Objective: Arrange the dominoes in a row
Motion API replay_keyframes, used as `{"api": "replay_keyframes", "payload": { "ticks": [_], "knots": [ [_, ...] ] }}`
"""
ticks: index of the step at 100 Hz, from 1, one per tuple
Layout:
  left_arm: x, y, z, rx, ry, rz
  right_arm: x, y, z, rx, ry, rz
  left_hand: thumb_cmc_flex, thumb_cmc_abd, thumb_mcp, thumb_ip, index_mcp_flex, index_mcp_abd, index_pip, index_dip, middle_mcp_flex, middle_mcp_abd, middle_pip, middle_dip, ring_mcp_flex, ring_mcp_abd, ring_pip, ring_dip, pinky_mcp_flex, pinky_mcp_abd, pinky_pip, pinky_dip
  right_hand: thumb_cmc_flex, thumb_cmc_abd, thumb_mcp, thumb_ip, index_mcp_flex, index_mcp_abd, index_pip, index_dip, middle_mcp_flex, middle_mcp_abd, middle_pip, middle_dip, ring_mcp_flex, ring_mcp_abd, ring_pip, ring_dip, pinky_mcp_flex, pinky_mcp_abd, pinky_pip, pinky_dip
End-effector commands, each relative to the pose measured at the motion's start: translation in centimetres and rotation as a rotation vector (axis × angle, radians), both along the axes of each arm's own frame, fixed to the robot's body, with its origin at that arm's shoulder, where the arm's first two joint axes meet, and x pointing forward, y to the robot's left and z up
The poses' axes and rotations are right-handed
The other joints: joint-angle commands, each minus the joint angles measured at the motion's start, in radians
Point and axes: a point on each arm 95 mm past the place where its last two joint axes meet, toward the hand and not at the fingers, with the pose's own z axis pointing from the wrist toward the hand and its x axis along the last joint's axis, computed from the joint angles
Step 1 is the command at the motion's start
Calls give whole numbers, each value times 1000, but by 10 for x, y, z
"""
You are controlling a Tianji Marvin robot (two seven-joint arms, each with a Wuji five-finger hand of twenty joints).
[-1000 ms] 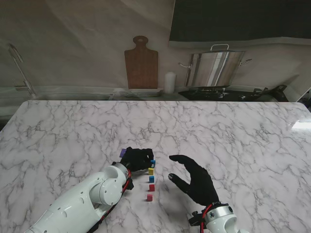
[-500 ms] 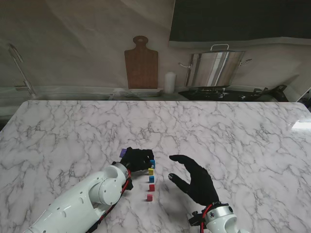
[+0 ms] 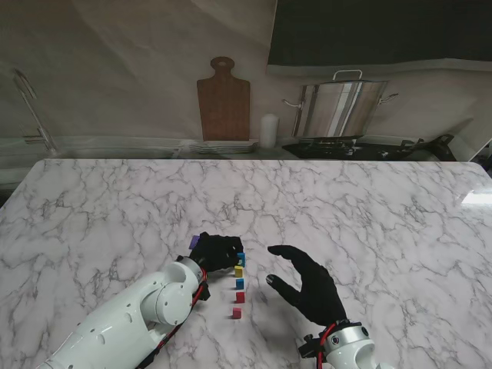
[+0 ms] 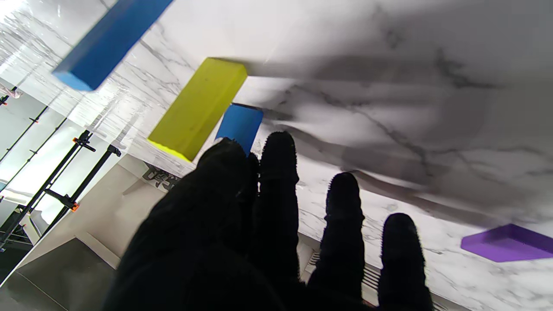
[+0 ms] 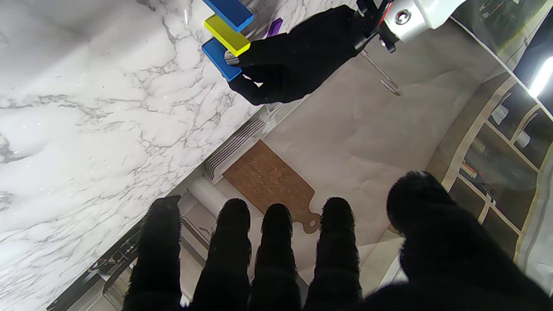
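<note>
Several small dominoes stand in a row on the marble table (image 3: 369, 215), running away from me. From far to near I see a blue domino (image 3: 241, 258), a yellow domino (image 3: 238, 271), a second blue one (image 3: 240, 284) and two red ones (image 3: 240, 297). My left hand (image 3: 215, 252) has thumb and forefinger around the farthest blue domino (image 4: 239, 125) (image 5: 220, 58), right beside the yellow domino (image 4: 198, 108). A purple domino (image 3: 194, 241) (image 4: 510, 242) lies flat to the left of that hand. Right of the row, my right hand (image 3: 307, 286) hovers open with its fingers (image 5: 276, 242) spread, holding nothing.
Beyond the table's far edge are a wooden cutting board (image 3: 224, 100), a white cylinder (image 3: 267, 131), stacked plates (image 3: 219, 146) and a steel pot (image 3: 338, 108) on a stove. Bare marble stretches across the far and right parts of the table.
</note>
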Motion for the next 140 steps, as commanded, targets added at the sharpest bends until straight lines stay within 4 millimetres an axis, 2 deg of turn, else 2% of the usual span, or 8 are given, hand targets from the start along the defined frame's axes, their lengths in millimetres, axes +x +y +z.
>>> {"api": "replay_keyframes", "payload": {
  "ticks": [1, 3, 6, 8, 9, 13, 36, 140],
  "knots": [
    [-1, -2, -2, 1, 9, -9, -2, 0, 0, 1, 5, 0, 44, 24, -17, 29, 24, -31, 27, 3, 24, -16, -2, 14, -13, 16, 10, 4, -24, -2, -10, 19, -16, -17, 19, 10, 3, -11, 8, -1, 0, 1, 18, 6, 11, 5, 20, 11, 2, 2, 16, 13],
    [0, -2, -2, 1, 8, -8, -2, 0, 0, 1, 4, 0, 45, 27, -19, 29, 25, -33, 30, 3, 29, -39, -1, 15, -13, 15, 10, 4, -24, -2, -10, 19, -17, -17, 19, 10, 2, -11, 7, -1, 0, 1, 17, 5, 11, 5, 20, 11, 2, 2, 16, 13],
    [0, -2, -1, 1, 7, -8, -2, 0, 0, 1, 4, 0, 46, 32, -20, 28, 25, -35, 32, 4, 31, -47, -2, 16, -14, 16, 10, 4, -24, -2, -10, 19, -17, -16, 19, 10, 3, -11, 8, -1, 0, 0, 17, 5, 11, 5, 20, 11, 2, 2, 16, 13],
    [0, -2, -1, 0, 6, -7, -2, 0, 0, 1, 4, 0, 47, 34, -21, 28, 26, -36, 34, 4, 33, -47, -2, 18, -14, 17, 10, 4, -24, -2, -10, 19, -16, -17, 19, 10, 3, -10, 8, -1, 0, 1, 17, 5, 12, 5, 20, 11, 2, 2, 17, 13],
    [0, -2, -1, 0, 6, -6, -2, 0, 0, 1, 5, 0, 48, 36, -22, 28, 26, -35, 35, 5, 30, -31, -2, 19, -13, 17, 11, 4, -24, -2, -10, 19, -16, -17, 19, 10, 2, -10, 7, -1, 0, 1, 18, 5, 11, 5, 20, 11, 2, 2, 17, 13],
    [0, -2, -1, -1, 4, -5, -2, 0, 0, 1, 5, 0, 50, 40, -25, 28, 26, -35, 38, 5, 33, -47, 0, 22, -14, 16, 11, 5, -24, -2, -10, 19, -16, -18, 19, 10, 3, -10, 8, -1, 0, 2, 17, 5, 11, 5, 20, 11, 2, 2, 16, 13],
    [0, -2, -1, 0, -3, -5, -2, 0, 0, 1, 5, 0, 61, 44, -43, 29, 36, -56, 56, 6, 45, -55, -1, 31, -14, 10, 12, 5, -24, -2, -10, 19, -17, -17, 19, 10, 2, -11, 7, -1, -1, 2, 17, 5, 11, 5, 20, 11, 2, 2, 17, 13],
    [-2, 0, -2, 4, -16, 4, -1, 2, -1, -3, 6, 5, 63, 38, -58, 37, 19, -54, 90, -9, 52, -57, -25, 65, -14, 12, 21, 9, -20, -4, -4, 26, -15, -17, 20, 10, 2, -11, 7, -1, -1, 0, 18, 5, 12, 5, 20, 11, 3, 2, 18, 14]
  ]
}}
